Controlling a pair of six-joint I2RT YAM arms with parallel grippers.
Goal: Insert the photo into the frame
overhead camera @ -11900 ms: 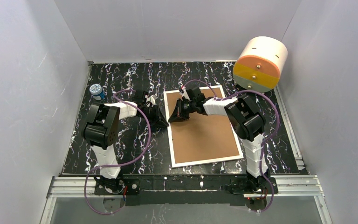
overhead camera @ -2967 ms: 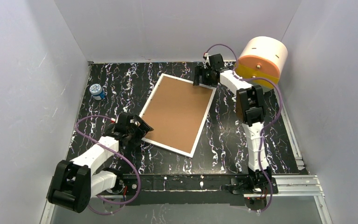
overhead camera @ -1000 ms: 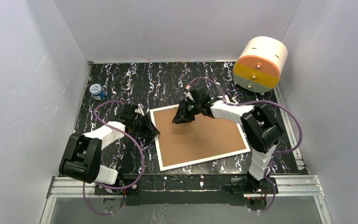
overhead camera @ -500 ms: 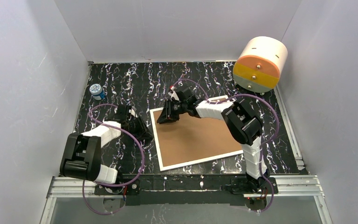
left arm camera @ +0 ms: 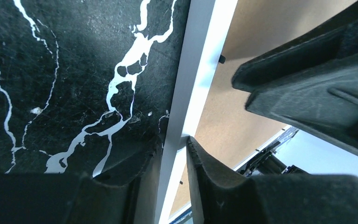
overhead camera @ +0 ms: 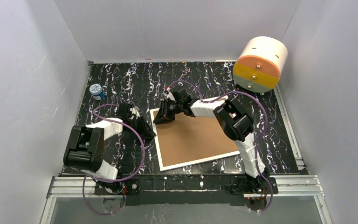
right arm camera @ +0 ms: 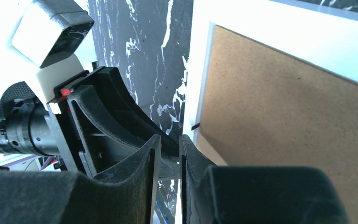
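Clamping one frame: left jaws, right jaws not yet.

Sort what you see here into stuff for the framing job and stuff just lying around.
For the job: the frame, lying back up; the photo is not in view.
Lying about: white-and-orange drum; small blue bottle.

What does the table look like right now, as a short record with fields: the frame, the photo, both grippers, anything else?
frame: large flat white-rimmed picture frame, lying brown fibreboard back up on the black marbled table
photo: not visible in any view
left gripper: closed on the frame's left rim
right gripper: part open at the rim near the far-left corner
other items: white-and-orange drum at far right; small blue bottle at far left
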